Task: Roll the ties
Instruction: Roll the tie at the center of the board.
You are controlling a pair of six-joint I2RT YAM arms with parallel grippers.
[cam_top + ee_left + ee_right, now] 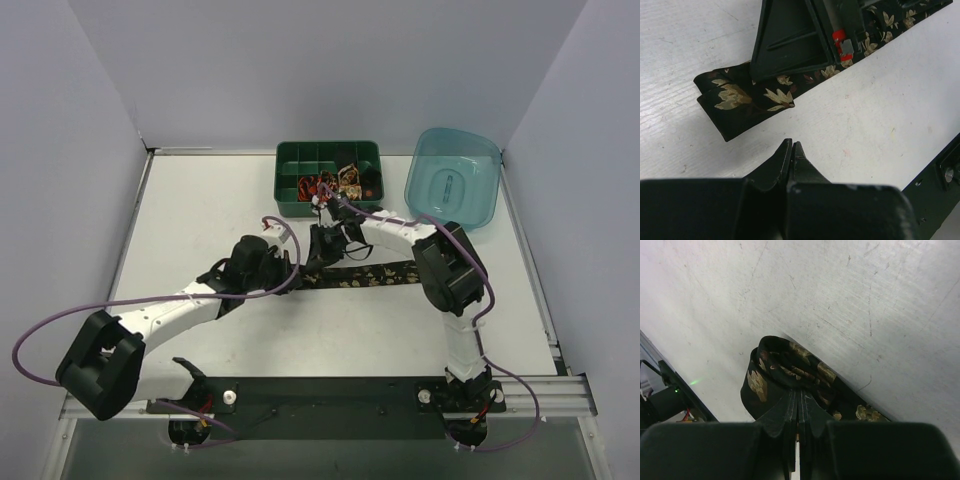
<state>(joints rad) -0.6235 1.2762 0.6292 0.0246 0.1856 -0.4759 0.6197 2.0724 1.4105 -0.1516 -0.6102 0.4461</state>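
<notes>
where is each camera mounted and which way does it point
Top external: above and behind the bases, looking down on the table, left arm, right arm, tie, tray, tub.
Left wrist: on the left arm, past its shut jaws at the tie's folded end.
Right wrist: on the right arm, over its shut jaws pinching that end.
Shared: both wrist views show that end.

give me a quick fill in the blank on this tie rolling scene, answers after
The tie lies on the white ___.
The right claw is shut on the ___.
The left claw is ___, touching nothing.
The tray is dark ___.
Missing words: table; tie; shut; green.
</notes>
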